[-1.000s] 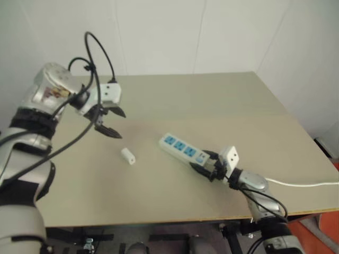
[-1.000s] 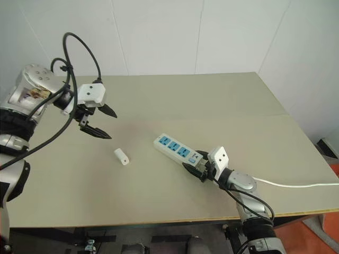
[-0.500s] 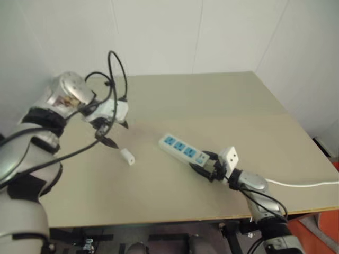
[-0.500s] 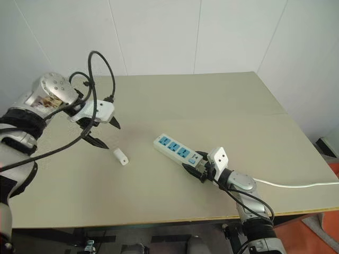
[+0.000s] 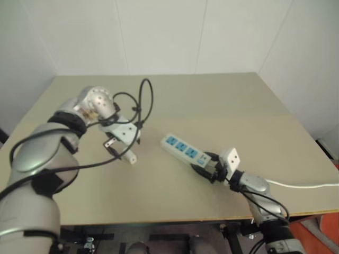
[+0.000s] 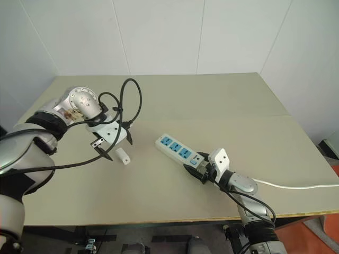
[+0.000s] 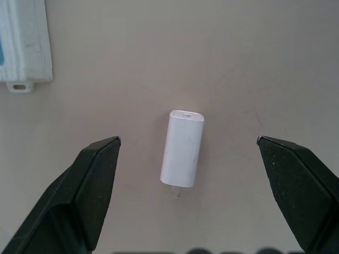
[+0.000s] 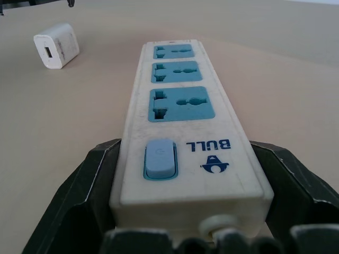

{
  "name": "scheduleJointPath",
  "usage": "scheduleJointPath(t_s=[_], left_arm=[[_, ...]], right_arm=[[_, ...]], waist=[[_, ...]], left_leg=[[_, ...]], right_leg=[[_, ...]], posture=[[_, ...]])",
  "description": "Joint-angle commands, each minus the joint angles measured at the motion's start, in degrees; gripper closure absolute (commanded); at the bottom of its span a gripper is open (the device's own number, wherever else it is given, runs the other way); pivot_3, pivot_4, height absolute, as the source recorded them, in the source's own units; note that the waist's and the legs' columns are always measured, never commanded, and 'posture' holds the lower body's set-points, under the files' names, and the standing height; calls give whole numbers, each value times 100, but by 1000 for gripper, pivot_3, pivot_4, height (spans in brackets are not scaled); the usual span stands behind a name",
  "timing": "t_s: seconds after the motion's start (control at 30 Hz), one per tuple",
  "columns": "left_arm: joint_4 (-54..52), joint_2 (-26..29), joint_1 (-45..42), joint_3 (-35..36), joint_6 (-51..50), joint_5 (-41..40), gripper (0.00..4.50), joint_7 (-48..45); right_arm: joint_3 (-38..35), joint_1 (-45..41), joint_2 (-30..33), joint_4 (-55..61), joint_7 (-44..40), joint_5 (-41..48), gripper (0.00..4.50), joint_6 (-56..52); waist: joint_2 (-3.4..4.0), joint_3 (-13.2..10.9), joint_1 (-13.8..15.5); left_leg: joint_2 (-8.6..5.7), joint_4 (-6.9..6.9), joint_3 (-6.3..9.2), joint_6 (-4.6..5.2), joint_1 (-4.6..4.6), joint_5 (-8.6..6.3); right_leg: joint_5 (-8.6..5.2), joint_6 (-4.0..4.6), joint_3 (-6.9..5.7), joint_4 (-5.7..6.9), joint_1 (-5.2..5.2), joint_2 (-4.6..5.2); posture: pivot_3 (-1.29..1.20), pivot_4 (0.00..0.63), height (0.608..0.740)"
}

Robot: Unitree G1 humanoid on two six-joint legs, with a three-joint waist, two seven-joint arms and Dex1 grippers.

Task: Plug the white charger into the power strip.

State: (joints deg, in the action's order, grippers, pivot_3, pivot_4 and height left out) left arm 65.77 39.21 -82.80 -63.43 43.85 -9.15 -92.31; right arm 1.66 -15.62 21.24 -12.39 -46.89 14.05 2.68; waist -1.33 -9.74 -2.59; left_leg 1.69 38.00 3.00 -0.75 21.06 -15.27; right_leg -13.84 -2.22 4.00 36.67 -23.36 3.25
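A plain beige desk (image 6: 212,100) spans the frame's centre, backed by white panelled walls (image 6: 159,32) across the top.

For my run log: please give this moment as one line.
left pincer: open over white charger | right pincer: shut on power strip

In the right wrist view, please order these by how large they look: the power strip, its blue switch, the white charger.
1. power strip, by far the largest; it is also nearest the camera.
2. and 3. white charger and blue switch look about alike; the charger lies farther away, so no ranking.
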Motion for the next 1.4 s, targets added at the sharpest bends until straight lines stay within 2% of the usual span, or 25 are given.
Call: scheduleJointPath(t_s=[0.03,0.3,0.53,0.87,1.17,1.4], left_arm=[[325,-186,-169,241,371,463,0,-19],[683,-599,-118,583,738,1094,0,-19],[854,-704,-103,989,1245,1953,0,-19],[936,-884,64,1634,1330,2628,0,-19],[975,-955,227,1905,1415,3336,0,285],[1004,-1013,273,1936,1416,3883,0,916]], right_arm=[[13,109,103,185,68,-88,1104,-161],[-1,312,137,448,215,-87,1104,-290],[66,468,157,571,319,-187,1104,-271],[71,525,124,640,435,-185,1104,-295],[54,550,142,649,484,-175,1104,-316],[65,597,168,639,507,-220,1104,-299]], waist=[[0,0,1],[-1,0,11],[-1,0,14],[-2,0,21],[-2,1,24],[-3,1,29]], left_leg=[[0,0,0,0,1,0],[-2,5,1,1,4,0],[-3,6,1,2,3,-1],[-3,7,1,2,2,-1],[-3,8,2,2,1,-1],[-3,8,3,2,0,-1]], right_leg=[[0,0,0,1,0,0],[0,0,0,-1,1,1],[0,0,0,-1,2,1],[0,0,-1,0,5,1],[0,0,-1,1,6,2],[0,-1,-2,2,9,2]], posture=[[0,150,740],[0,150,740],[0,150,740],[0,150,740],[0,150,740],[0,150,740]])
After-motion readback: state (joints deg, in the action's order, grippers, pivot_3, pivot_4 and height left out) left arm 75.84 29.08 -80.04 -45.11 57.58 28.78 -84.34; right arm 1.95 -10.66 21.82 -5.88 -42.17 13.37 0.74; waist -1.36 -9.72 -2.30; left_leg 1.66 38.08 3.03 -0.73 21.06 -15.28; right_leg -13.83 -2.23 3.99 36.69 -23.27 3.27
